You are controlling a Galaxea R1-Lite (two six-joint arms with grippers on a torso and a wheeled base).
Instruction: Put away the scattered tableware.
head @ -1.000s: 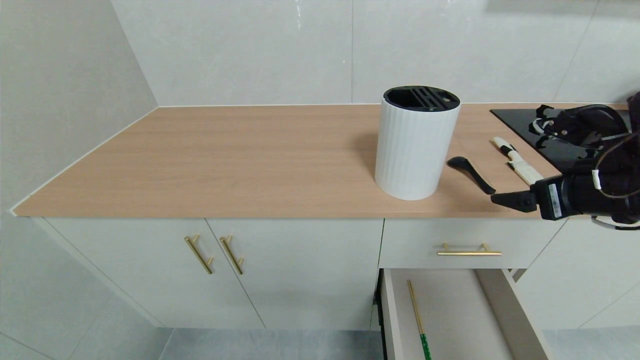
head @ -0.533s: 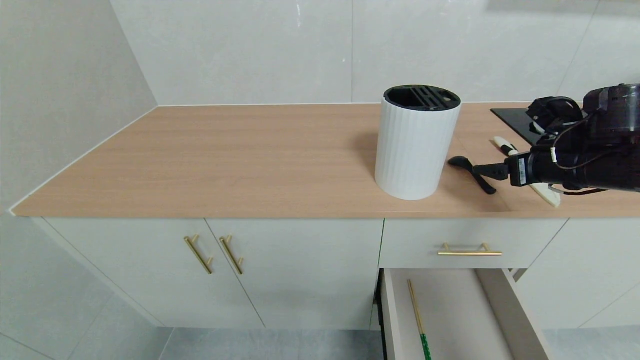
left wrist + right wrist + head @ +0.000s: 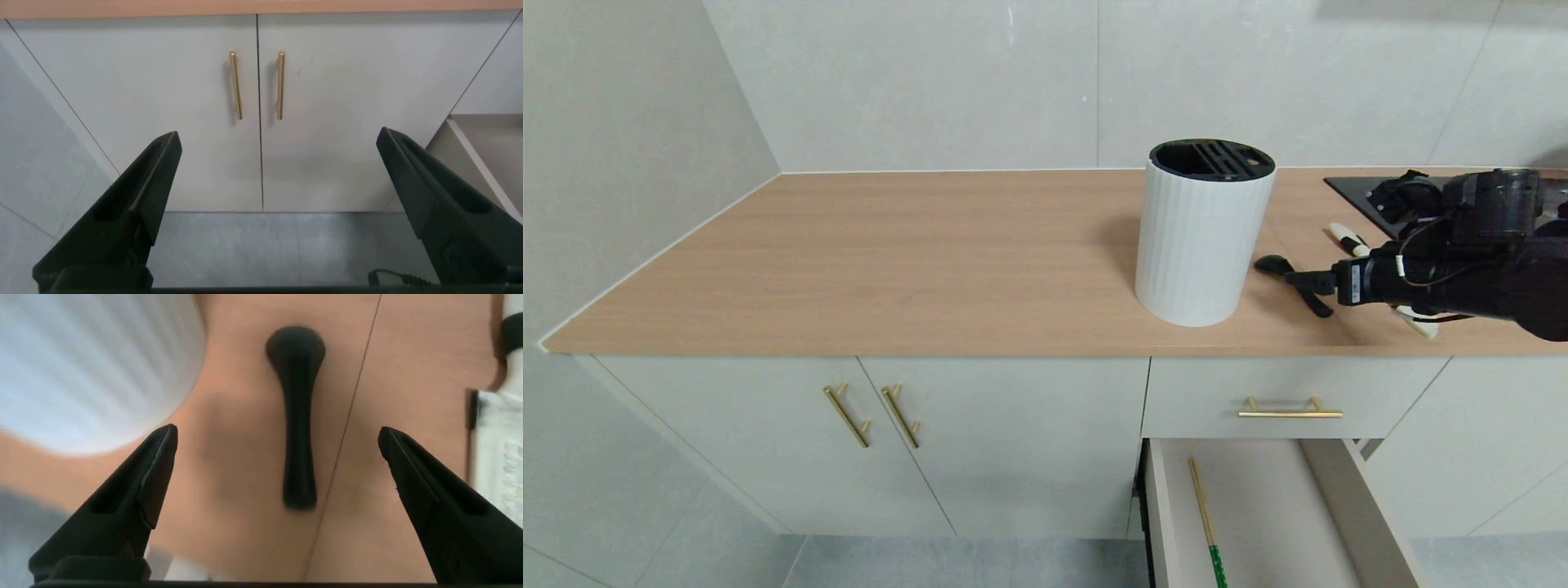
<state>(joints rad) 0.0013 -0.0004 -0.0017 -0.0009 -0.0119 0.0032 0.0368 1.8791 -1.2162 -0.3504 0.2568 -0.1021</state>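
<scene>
My right gripper (image 3: pixel 274 437) hangs over the black spoon (image 3: pixel 298 457), jaws wide apart, I'd say to straddle its handle. The spoon lies flat on the countertop (image 3: pixel 931 261), just beside the white ribbed holder (image 3: pixel 1201 237).

Walls (image 3: pixel 915 82): pale grey, large tiles at the back. Countertop (image 3: pixel 890 261): light wood finish, set into the corner. Cabinet doors (image 3: pixel 1013 441): two, off-white, with brass bar handles (image 3: pixel 849 415). Upper drawer (image 3: pixel 1201 392): closed, brass handle. Lower drawer (image 3: pixel 1258 506): pulled open. Floor (image 3: pixel 964 563): grey tile.

Matt black spoon (image 3: pixel 296 416), woodgrain countertop (image 3: pixel 931 261)
</scene>
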